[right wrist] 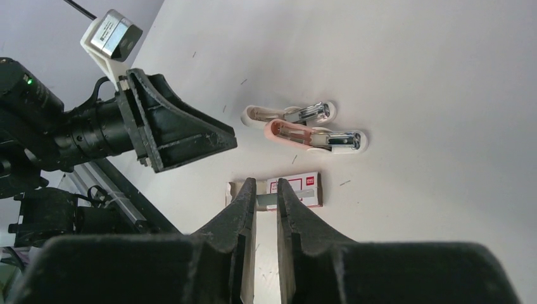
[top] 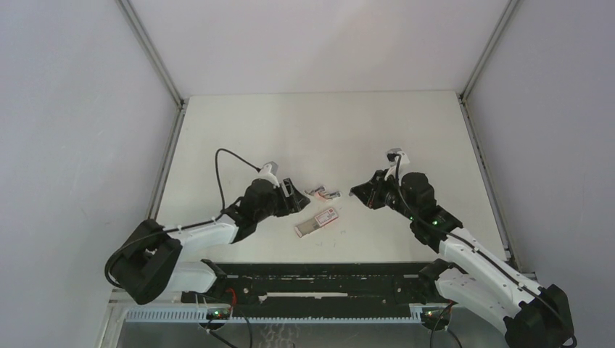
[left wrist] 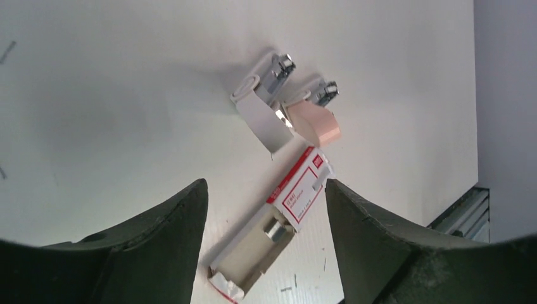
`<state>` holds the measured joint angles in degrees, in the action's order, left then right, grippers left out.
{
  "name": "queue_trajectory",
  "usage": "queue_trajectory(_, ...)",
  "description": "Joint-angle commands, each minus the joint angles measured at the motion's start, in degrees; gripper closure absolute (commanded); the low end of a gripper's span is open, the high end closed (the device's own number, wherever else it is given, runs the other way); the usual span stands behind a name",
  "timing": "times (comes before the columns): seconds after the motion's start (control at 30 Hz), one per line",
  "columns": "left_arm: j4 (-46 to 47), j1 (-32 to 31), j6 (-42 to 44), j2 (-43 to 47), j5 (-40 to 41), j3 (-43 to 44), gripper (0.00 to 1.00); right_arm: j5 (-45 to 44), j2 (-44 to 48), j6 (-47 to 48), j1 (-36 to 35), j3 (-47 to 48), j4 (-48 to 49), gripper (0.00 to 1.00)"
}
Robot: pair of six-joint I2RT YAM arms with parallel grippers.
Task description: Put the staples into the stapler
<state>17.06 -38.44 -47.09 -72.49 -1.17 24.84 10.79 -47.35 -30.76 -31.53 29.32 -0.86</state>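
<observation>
Two staplers lie at mid-table, swung fully open, one white and one pink, side by side, metal ends toward 3 o'clock. They sit between the two grippers and touch neither.

Left gripper (top: 299, 196) is near them at 9 o'clock, fingers spread wide with nothing between them. Right gripper (top: 357, 193) is near them at 3 o'clock, fingers drawn almost together with only a thin slit left.

Staple box (top: 316, 222) is just beside the staplers at 7 o'clock, its tray slid partway out of the red-and-white sleeve. I see a short metal staple strip (left wrist: 274, 229) in the tray at the sleeve's mouth.

In the right wrist view a grey bar (right wrist: 266, 200) fills the slit. I cannot tell whether it is pinched or lies in the tray beyond.

The table (top: 304, 130) is white.
</observation>
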Motion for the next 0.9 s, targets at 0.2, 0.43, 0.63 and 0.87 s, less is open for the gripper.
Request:
queue_trajectory(0.2, 8.0, 1.8, -2.7, -7.3, 2.1, 6.8, 0.27, -0.7, 0.7, 1.1, 0.2, 1.2, 1.4, 0.91)
queue_trajectory(0.43, 6.8, 2.2, -2.6, -10.6, 2.0, 8.8, 0.36, -0.6, 1.0, 1.1, 0.3, 0.6, 1.4, 0.91)
queue_trajectory(0.63, 6.6, 2.2, -2.7, -12.6, 2.9, 9.5, 0.44, -0.4, 1.1, 1.1, 0.3, 0.2, 1.5, 0.91)
queue_trajectory(0.87, 5.8, 2.7, -2.5, -13.8, 3.8, 10.1, 0.61, -0.6, 1.9, 0.9, 0.4, -0.7, 1.2, 0.91)
